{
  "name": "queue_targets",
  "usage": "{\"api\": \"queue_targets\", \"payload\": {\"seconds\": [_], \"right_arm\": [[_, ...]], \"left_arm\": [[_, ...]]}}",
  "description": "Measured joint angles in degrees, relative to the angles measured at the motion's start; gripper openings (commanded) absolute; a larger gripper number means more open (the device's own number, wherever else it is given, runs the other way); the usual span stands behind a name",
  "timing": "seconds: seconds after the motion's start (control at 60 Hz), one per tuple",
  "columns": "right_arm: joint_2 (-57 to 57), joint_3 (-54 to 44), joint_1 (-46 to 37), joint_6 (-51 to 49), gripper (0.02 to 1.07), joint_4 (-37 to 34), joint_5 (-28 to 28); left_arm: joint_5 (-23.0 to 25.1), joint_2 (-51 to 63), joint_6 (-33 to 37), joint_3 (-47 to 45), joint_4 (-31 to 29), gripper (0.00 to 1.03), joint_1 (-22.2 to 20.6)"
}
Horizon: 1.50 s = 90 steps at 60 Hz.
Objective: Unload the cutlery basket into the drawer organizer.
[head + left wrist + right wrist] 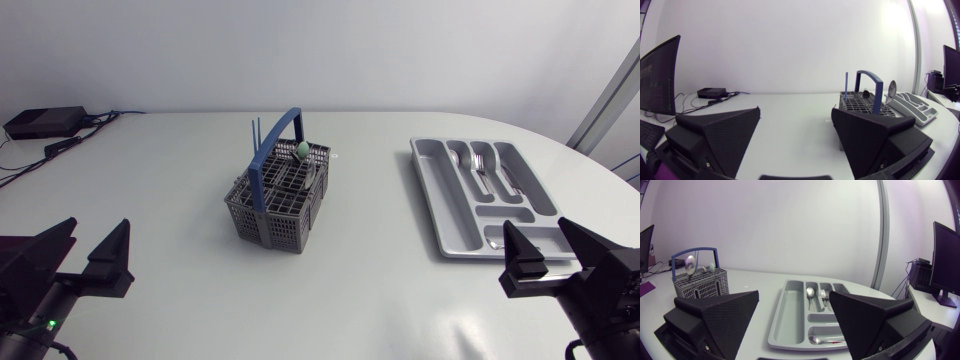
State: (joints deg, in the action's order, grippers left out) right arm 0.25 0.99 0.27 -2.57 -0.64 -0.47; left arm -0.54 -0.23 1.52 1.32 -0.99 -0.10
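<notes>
Head view, organizer [443, 200] long axis near-to-far

Head camera looks down on the white table [360, 300] from above its near edge. Both wrist cameras sit low, facing across it. All share the blue-handled grey plastic basket [280, 205]: 1 o'clock from left, 10 o'clock from right.

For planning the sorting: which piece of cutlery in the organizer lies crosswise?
The spoon in the end compartment nearest the right gripper; the other spoon and the fork lie lengthwise.
</notes>
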Motion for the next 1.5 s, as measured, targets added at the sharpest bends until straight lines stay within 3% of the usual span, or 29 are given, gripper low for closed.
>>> {"api": "queue_targets", "payload": {"seconds": [0.867, 1.2, 1.333, 1.5], "right_arm": [[-0.2, 0.1, 0.3, 0.0, 1.03, 0.0, 0.0], [15.2, 9.8, 2.5, 0.0, 1.02, 2.5, 0.0], [22.5, 14.9, 3.5, 1.6, 1.02, 2.5, 0.1], [30.1, 20.7, 6.5, 5.0, 1.02, 0.8, 1.1]], "left_arm": [[0.0, 0.5, 0.2, 1.1, 1.7, 0.97, -0.5], [0.0, 20.7, 0.2, 14.4, 3.0, 0.95, -3.0], [-0.3, 30.9, -0.5, 22.1, -2.4, 0.94, -5.6], [-0.7, 46.8, -0.3, 36.5, -20.1, 0.95, -9.9]]}}
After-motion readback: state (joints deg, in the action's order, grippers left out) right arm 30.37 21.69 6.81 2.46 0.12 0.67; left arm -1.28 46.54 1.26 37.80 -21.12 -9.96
